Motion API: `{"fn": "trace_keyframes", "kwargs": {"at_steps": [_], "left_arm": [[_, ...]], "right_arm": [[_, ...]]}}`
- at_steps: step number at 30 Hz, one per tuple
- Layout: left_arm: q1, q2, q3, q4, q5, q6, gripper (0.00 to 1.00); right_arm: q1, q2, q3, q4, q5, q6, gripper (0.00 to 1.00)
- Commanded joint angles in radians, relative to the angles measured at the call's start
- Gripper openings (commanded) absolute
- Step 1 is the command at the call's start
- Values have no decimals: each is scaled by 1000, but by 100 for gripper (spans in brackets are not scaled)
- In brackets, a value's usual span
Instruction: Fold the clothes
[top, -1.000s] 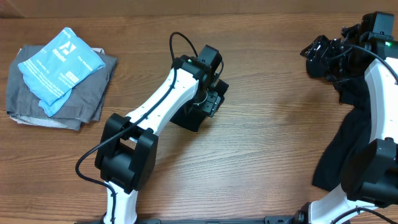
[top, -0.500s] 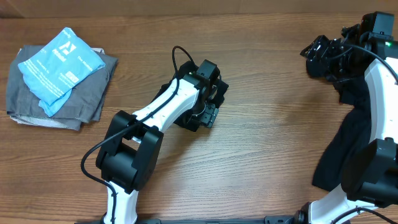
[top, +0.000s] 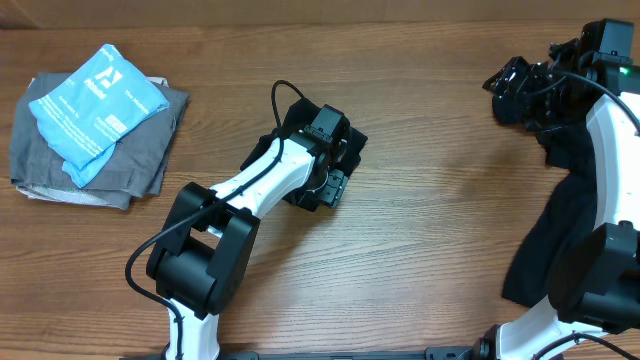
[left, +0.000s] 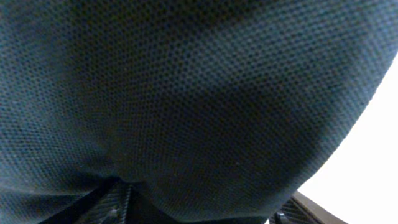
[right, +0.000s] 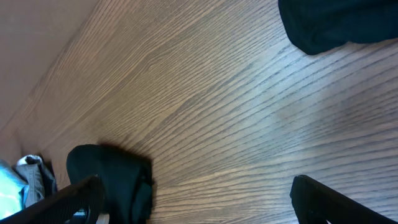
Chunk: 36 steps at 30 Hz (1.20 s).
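A small folded black garment (top: 352, 139) lies mid-table, mostly under my left gripper (top: 333, 186), which leans down onto it. In the left wrist view black mesh fabric (left: 186, 93) fills nearly everything and bulges between the two fingers (left: 118, 200), which stand wide apart at the bottom corners (left: 208, 210). Another black garment (top: 565, 215) lies on the table's right side beneath my right arm. My right gripper (top: 505, 85) hovers open at the back right, with only bare wood between its fingertips (right: 199, 202). That view also shows the folded garment (right: 121, 180) in the distance and the other garment (right: 336, 22).
At the back left, a light blue plastic packet (top: 95, 100) rests on a folded grey garment (top: 135, 160). The wooden table (top: 440, 220) runs bare between the two arms. The left arm's base (top: 230, 355) stands at the front left.
My left arm has pulled its wrist back and down onto the folded black garment, which now shows on the gripper's far side. The right arm has not moved.
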Motion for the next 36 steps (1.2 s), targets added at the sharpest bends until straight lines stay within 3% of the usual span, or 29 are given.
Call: {"fn": "trace_keyframes", "kwargs": {"at_steps": [1, 10, 14, 23, 36], "left_arm": [[-3, 56, -50, 8, 18, 8, 70], [-19, 56, -57, 4, 5, -13, 75], [-44, 56, -59, -2, -57, -46, 67], [-75, 56, -100, 17, -121, -106, 65], [-75, 56, -141, 42, -110, -116, 40]], "right_arm": [[1, 2, -2, 2, 0, -6, 100], [1, 2, -2, 2, 0, -6, 100], [1, 2, -2, 2, 0, -6, 100], [1, 2, -2, 2, 0, -6, 100], [1, 2, -2, 2, 0, -6, 100]]}}
